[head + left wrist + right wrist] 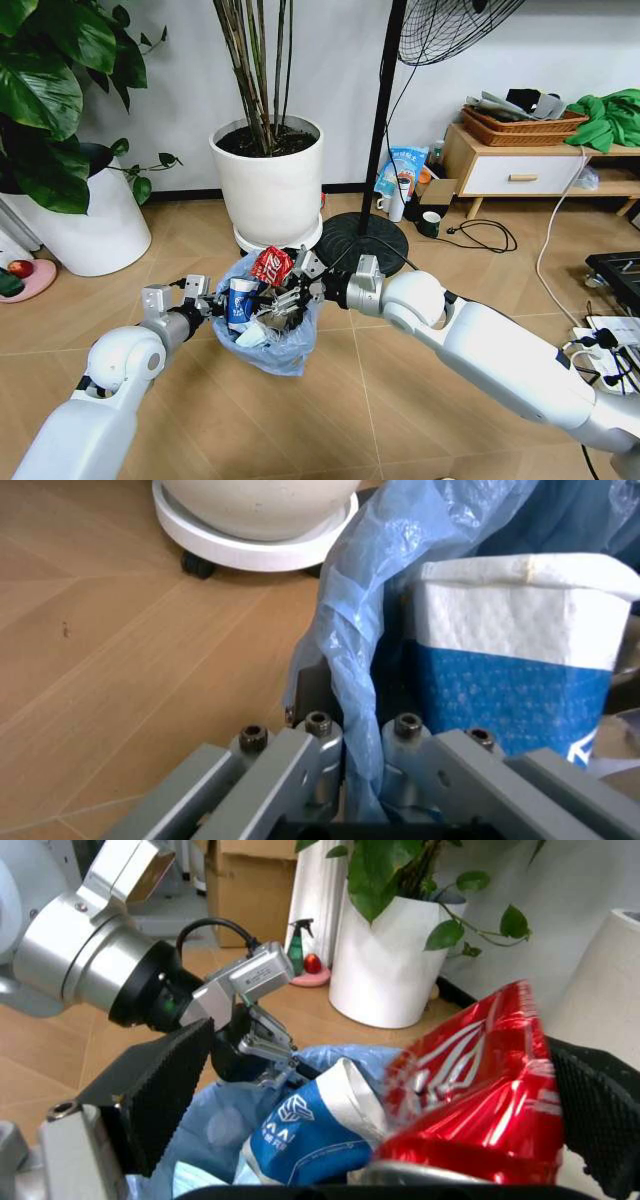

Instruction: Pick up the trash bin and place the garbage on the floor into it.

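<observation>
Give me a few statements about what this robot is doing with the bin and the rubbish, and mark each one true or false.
1. The left gripper is clamped on the rim of the trash bin. True.
2. The red can lies on the floor. False: it sits between the right gripper's fingers, over the bin.
3. A blue-white paper cup is inside the bin. True.
4. The bin has a black liner. False: its bag is light blue.
5. The bin stands beside a wooden cabinet. False: it is held up in front of a white plant pot.
</observation>
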{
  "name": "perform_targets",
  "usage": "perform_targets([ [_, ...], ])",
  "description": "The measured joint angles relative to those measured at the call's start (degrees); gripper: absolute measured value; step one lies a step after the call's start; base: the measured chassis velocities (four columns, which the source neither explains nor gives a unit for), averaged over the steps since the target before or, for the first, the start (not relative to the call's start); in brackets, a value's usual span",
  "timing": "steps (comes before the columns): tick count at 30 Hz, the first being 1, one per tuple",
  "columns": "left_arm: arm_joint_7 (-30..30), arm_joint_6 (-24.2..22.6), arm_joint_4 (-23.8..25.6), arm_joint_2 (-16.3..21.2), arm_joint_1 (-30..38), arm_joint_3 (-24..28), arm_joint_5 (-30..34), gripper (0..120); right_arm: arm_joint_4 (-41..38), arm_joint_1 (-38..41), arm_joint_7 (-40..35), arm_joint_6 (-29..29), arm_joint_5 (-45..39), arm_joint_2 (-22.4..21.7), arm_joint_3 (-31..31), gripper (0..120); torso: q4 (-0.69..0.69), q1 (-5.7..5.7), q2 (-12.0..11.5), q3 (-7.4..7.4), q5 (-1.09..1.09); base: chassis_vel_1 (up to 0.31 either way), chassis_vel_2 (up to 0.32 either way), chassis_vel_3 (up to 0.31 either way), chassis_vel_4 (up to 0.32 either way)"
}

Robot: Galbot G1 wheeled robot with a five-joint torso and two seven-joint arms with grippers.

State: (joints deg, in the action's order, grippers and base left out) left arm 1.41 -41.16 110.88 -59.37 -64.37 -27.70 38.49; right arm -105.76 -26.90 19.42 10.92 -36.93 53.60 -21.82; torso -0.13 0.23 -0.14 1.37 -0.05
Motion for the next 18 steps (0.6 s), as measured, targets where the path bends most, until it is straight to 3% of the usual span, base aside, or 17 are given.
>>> perform_targets([
  [5, -0.02, 0.0, 0.0, 0.05, 0.0, 0.05, 0.0, 0, -0.15, -0.12, -0.33, 0.0, -0.9, -0.02, -0.01, 100, 0.0, 0.0, 0.0, 0.0, 0.0, 0.0, 0.0, 0.0, 0.0],
  [16, -0.09, 0.01, -0.03, 0.05, 0.05, 0.07, 0.0, 0, 0.13, -0.1, -1.58, -0.1, -1.48, 0.29, -0.57, 69, 0.0, 0.0, 0.0, 0.0, 0.0, 0.0, 0.0, 0.0, 0.0],
  [18, -0.09, 0.02, -0.03, 0.05, 0.03, 0.06, 0.0, 0, 0.13, -0.09, -2.07, -0.1, -1.57, 0.3, -0.7, 57, 0.0, 0.0, 0.0, 0.0, 0.0, 0.0, 0.0, 0.0, 0.0],
])
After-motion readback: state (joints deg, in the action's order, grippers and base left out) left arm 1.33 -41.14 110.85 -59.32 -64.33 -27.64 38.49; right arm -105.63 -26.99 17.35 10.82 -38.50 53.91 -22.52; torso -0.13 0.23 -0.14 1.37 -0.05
